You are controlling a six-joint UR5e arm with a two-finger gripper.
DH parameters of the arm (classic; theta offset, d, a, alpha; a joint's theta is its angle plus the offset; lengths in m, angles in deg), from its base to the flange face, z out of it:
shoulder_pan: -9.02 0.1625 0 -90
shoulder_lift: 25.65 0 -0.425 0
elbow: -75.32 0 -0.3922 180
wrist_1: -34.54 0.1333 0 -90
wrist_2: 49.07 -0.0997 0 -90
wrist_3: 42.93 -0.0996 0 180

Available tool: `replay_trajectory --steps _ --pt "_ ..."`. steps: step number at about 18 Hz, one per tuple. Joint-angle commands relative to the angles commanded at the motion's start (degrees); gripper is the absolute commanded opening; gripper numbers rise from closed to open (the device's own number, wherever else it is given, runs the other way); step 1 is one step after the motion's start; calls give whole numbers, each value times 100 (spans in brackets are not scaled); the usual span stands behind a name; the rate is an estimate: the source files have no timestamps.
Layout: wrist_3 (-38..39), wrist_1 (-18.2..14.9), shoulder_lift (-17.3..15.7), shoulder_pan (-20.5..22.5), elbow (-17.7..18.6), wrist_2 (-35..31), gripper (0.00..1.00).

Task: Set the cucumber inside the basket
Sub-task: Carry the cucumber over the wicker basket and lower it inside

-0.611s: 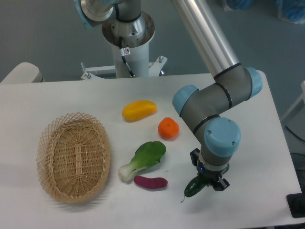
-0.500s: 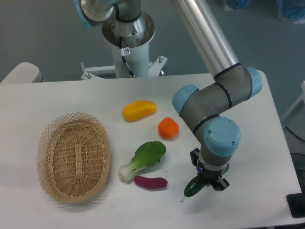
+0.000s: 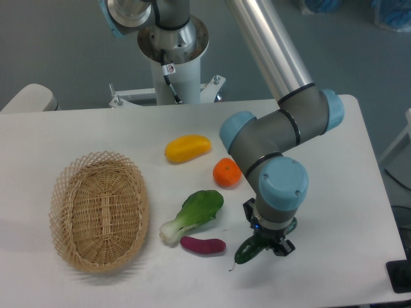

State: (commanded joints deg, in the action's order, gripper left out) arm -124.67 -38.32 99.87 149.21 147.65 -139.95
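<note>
Camera view from the front, looking down on a white desk [image 3: 77,128] with one grey and blue robot arm [image 3: 276,138] reaching over its right half. The gripper [image 3: 262,242] points down near the front edge and is clamped on the cucumber [image 3: 247,251]. The cucumber is small, dark green and glossy, long and slim. It sticks out of the gripper toward the lower left, tilted, with a thin stem tip trailing below it. Its upper end pokes out behind the gripper to the upper right. The cucumber hangs clear above the desk.

Just left of the cucumber lies a purple vegetable [image 3: 203,244], clearly shorter than it. Above that lies a light green bok choy [image 3: 192,215] with a white stalk. An orange [image 3: 227,172] sits beside the arm's elbow, and a yellow fruit [image 3: 187,147] lies farther back. The basket [image 3: 99,211] stands well apart at the left: large, oval, tan wicker with an open scalloped rim. It holds nothing.

Compared with half a second earlier, the arm, gripper and cucumber have shifted left together. The cucumber is now nearer the purple vegetable. The other items lie where they were.
</note>
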Motion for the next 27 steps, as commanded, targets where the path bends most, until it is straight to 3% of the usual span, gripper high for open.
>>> replay_trajectory --steps 5,11,20,23,27 --pt "280 -62 -422 -272 466 228 14" --pt "1280 -36 -932 -1062 1195 273 14" --pt "3610 25 -924 -1915 1451 563 14" --pt "4147 288 -793 -2196 1486 563 15" --pt "4439 702 -678 -2478 1688 554 27"
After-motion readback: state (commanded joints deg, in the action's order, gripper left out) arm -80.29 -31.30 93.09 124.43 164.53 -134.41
